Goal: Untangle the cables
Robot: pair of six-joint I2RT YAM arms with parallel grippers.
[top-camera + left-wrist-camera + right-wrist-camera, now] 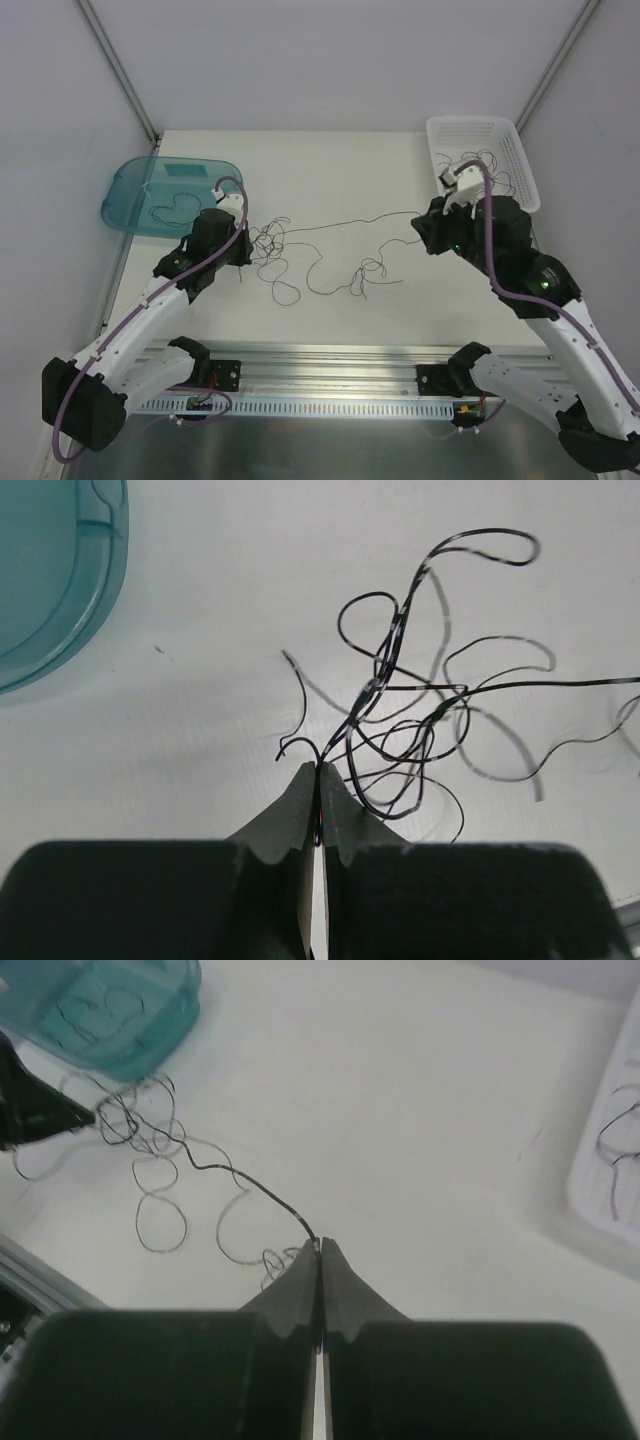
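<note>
A tangle of thin dark cables (272, 245) lies on the white table between the arms, with loops trailing toward the middle (365, 272). In the left wrist view the knot (405, 720) hangs just beyond the fingertips. My left gripper (243, 252) (318, 768) is shut on a cable at the tangle's left edge. My right gripper (422, 226) (320, 1245) is shut partway along one cable (240, 1175), which stretches from it across to the tangle (135, 1115). One cable (172, 207) lies in the teal tray (125, 190).
A white basket (520, 150) at the back right holds more cables (478, 160). The teal tray also shows in the left wrist view (50, 590) and the right wrist view (165, 1020). The metal rail (330, 380) runs along the near table edge.
</note>
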